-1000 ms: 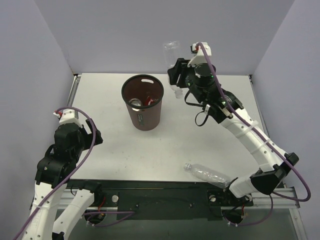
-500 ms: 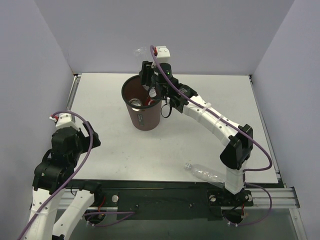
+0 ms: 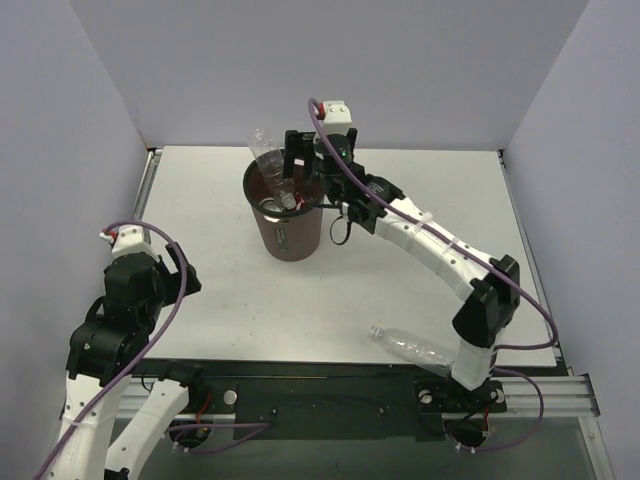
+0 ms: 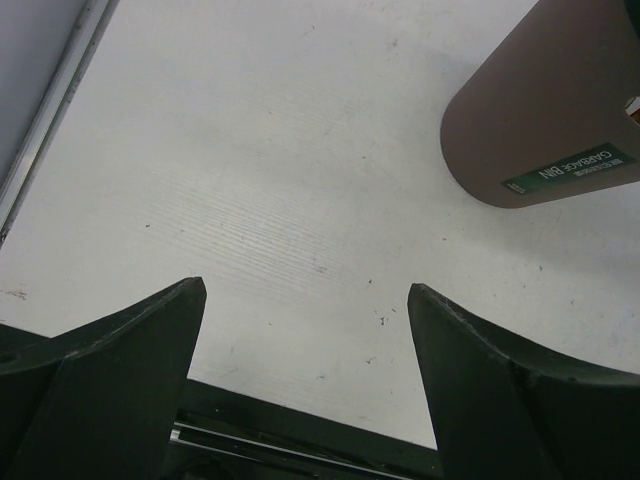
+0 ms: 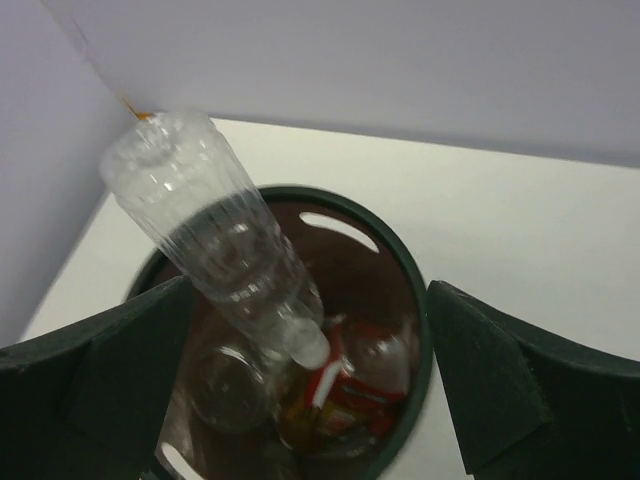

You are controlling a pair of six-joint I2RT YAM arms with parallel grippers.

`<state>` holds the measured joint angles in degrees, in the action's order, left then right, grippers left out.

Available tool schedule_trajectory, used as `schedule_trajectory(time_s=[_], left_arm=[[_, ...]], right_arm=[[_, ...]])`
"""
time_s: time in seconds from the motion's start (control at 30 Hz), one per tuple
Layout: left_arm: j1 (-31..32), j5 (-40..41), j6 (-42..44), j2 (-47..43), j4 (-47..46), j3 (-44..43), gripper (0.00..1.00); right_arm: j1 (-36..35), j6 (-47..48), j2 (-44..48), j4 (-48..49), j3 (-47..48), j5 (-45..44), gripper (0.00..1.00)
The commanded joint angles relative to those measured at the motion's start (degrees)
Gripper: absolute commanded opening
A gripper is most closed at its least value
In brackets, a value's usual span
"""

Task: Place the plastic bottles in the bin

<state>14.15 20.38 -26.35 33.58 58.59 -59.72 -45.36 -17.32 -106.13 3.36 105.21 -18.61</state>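
Over on the left, the left claw (image 4: 305, 290) is hanging idle above the table (image 4: 250, 150), its fingers spread wide with nothing between them, and I'd judge it is best staying out of this.

Moving to the middle, the bin (image 3: 290, 235) is standing upright on the table, and this is where the action is. A clear bottle (image 5: 215, 240) is going in neck first, tilted, its cap end down among what is already lying inside: at least one other clear bottle shape and a red-labelled piece (image 5: 345, 390). Its base is sticking up above the rim on the far-left side. Whether it is dropping or leaning on the rim, I can't tell.

Right over the bin's mouth, the right claw (image 5: 310, 290) is hovering with its fingers wide apart, neither one touching the bottle, so to my eye the release is done. The trick now, I'd say, is keeping those fingers spread and lifting straight up, because that raised base is sitting near the left finger and a sideways swing could flick such a light, crinkly thing back out. The bin looks light too, so clipping its rim could tip it.

Further right, near the front edge by the right arm's base, a second bottle (image 3: 412, 347) is lying on its side, waiting its turn.
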Motion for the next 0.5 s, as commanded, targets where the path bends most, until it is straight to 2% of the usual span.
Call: schedule_trajectory(time_s=[0.0,0.1,0.2,0.3,0.47], left_arm=[[-0.3,0.5,0.5,0.8,-1.3,-2.0,0.94],[-0.3,0.0,0.6,1.1,-2.0,-1.4,0.94],[-0.3,-1.7,0.7,2.4,-3.6,-1.1,0.94],[-0.3,-3.0,0.9,3.4,-5.4,-1.4,0.94],[-0.3,-3.9,1.6,5.0,-9.1,-1.4,0.94]], right_arm=[[0.0,-0.2,15.0,-1.3,-10.4,-7.6,0.95],[0.3,-1.8,28.4,-2.9,-25.4,-11.9,0.94],[0.5,-5.0,38.5,-10.6,-36.4,-15.3,0.94],[0.3,-13.4,48.4,-24.1,-47.9,-16.2,0.93],[-1.0,-28.6,55.3,-42.7,-58.2,-11.3,0.91]])
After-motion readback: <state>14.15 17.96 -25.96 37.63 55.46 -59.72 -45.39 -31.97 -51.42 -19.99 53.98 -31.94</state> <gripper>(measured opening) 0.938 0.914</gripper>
